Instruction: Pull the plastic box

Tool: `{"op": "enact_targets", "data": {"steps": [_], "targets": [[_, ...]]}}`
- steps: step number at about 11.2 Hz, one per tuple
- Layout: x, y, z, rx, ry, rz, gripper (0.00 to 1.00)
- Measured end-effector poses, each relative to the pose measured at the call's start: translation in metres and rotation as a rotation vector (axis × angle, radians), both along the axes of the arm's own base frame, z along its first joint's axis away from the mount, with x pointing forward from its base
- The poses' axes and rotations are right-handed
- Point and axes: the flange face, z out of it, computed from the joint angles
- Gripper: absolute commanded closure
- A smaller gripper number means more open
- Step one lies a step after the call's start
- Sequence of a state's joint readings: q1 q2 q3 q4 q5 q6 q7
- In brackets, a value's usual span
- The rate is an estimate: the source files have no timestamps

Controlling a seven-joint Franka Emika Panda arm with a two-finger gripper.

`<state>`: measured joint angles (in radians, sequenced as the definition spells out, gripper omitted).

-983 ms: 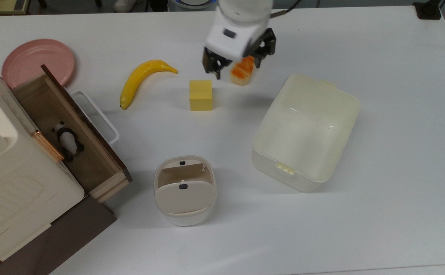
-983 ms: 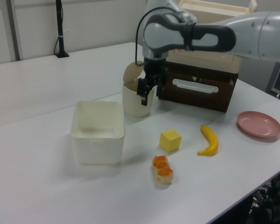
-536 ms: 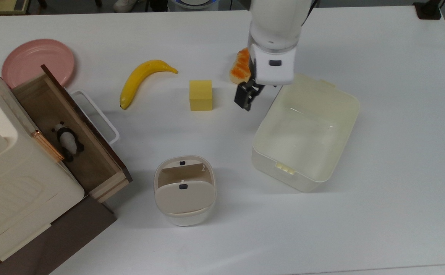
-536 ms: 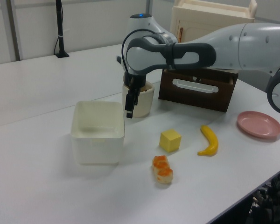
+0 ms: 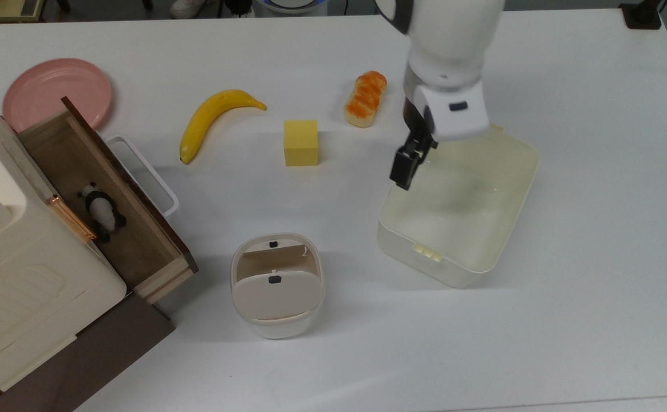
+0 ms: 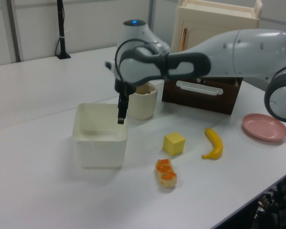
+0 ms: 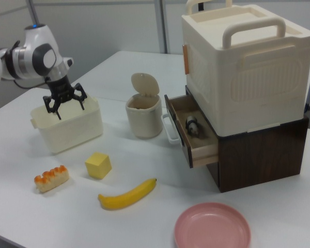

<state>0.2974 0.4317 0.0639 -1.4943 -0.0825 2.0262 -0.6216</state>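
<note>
On the white tabletop, the robot's black two-finger hand hangs with fingers spread over the open cream-white rectangular plastic box, near a small beige flap-lid bin and a yellow cube.

White-and-grey arm, blue light on top, black fingers
</note>
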Motion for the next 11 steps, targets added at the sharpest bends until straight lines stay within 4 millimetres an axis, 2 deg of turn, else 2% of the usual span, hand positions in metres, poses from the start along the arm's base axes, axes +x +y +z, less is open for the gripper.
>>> {"op": "enact_targets", "data": {"steps": [2, 4, 8, 11], "targets": [[-0.002, 0.026, -0.032, -0.021, 0.014, 0.046, 0.00], [-0.002, 0.034, -0.041, -0.027, 0.021, 0.059, 0.00], [0.005, 0.015, -0.043, -0.067, 0.017, 0.067, 0.00], [0.010, -0.014, -0.041, -0.090, 0.053, 0.078, 0.00]]}}
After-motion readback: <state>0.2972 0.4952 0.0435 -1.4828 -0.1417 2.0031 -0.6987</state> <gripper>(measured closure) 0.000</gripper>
